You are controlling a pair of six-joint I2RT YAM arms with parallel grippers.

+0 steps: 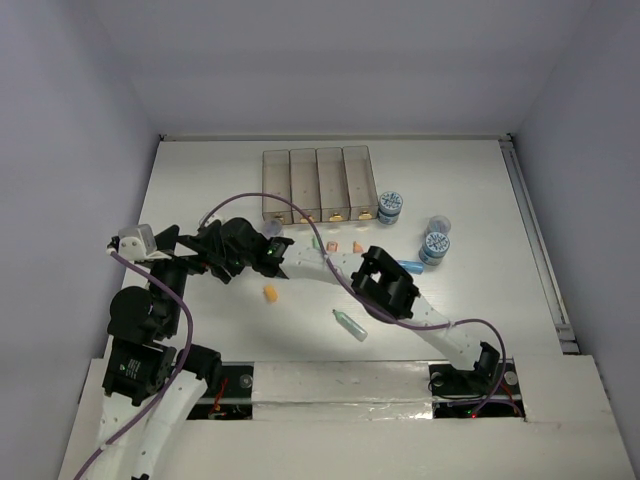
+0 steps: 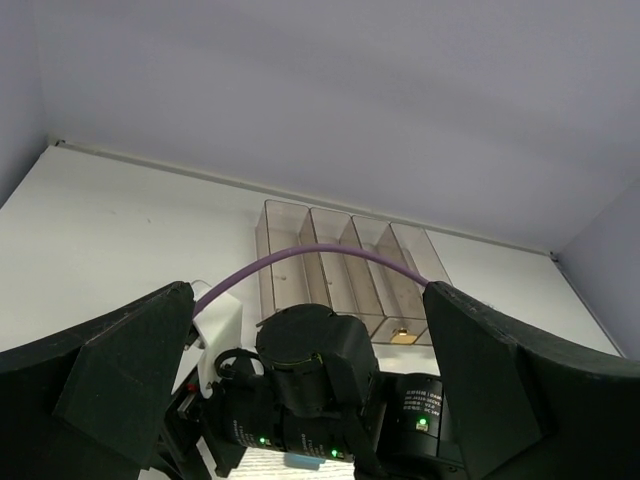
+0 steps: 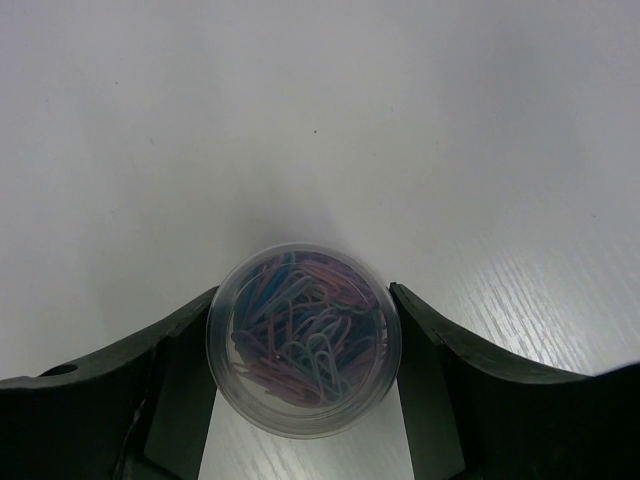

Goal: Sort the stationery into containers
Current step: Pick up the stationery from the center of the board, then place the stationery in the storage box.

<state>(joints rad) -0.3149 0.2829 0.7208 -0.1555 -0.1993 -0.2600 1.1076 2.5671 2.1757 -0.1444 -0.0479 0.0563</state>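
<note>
The clear round jar (image 3: 300, 428) of pastel paperclips (image 3: 300, 335) sat pinched in my right gripper (image 3: 303, 300); my left gripper (image 2: 308, 292) stood spread. I saw three other jars (image 1: 390, 207), four bins (image 1: 319, 185).

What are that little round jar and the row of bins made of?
The jar: clear, glossy plastic by the look, since the coloured paper clips show through. The bins: smoky translucent plastic, probably rigid; the table shows through their thin walls.
</note>
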